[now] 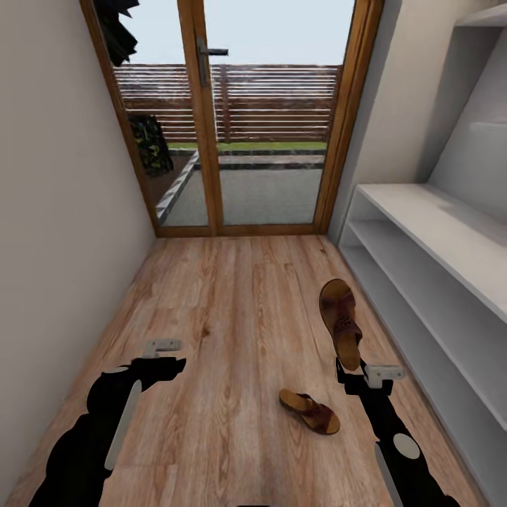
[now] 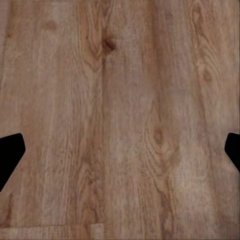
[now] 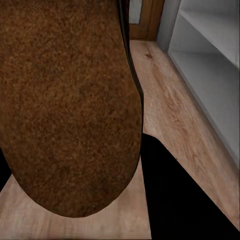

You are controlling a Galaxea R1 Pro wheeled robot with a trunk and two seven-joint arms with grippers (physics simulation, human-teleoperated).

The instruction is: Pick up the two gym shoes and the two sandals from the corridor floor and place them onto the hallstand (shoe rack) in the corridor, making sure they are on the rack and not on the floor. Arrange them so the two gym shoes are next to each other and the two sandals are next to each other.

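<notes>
Two sandals: one sandal held aloft, another sandal on the floor.

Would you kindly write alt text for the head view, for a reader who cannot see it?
The right gripper holds one brown sandal up above the wood corridor floor, beside the white shoe rack. The other sandal lies on the floor, the left gripper hovers empty, and a glass door closes the corridor.
</notes>
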